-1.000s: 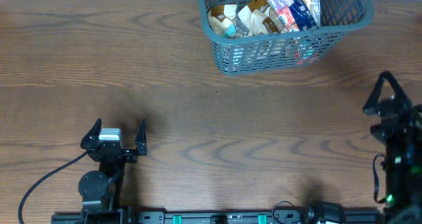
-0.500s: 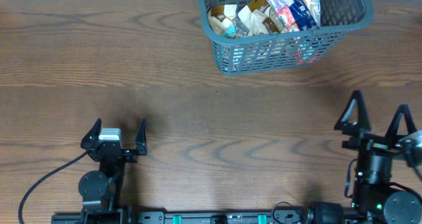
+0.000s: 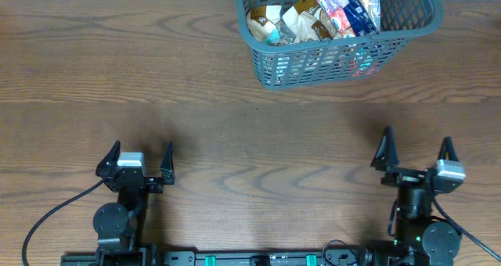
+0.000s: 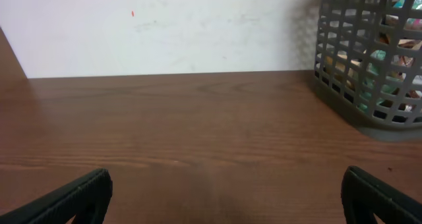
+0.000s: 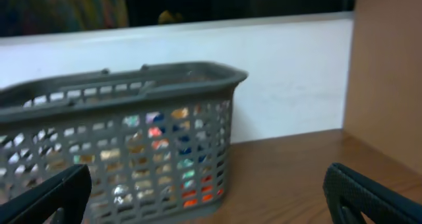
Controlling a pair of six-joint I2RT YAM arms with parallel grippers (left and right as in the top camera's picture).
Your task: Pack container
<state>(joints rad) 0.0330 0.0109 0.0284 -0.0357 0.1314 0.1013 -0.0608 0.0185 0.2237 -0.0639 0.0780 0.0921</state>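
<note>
The container (image 3: 337, 62), a dark grey-blue slotted basket, stands at the table's far edge, right of centre, with several snack packets (image 3: 317, 16) inside. Its lattice wall shows in the left wrist view (image 4: 369, 53) at the right and in the right wrist view (image 5: 125, 138) at the left. My left gripper (image 3: 135, 158) rests open near the front left, far from the basket, nothing between its fingers. At the front right my right gripper (image 3: 415, 150) also stands open and empty, facing the basket from well short of it.
A white wall (image 4: 165, 26) rises behind the table's far edge. Bare wooden tabletop (image 3: 258, 141) lies between both grippers and the basket. A black cable (image 3: 47, 219) loops by the left arm's base.
The right arm has swung in from the right edge and drawn back toward the front, its gripper now pointing at the basket. The left arm has not moved.
</note>
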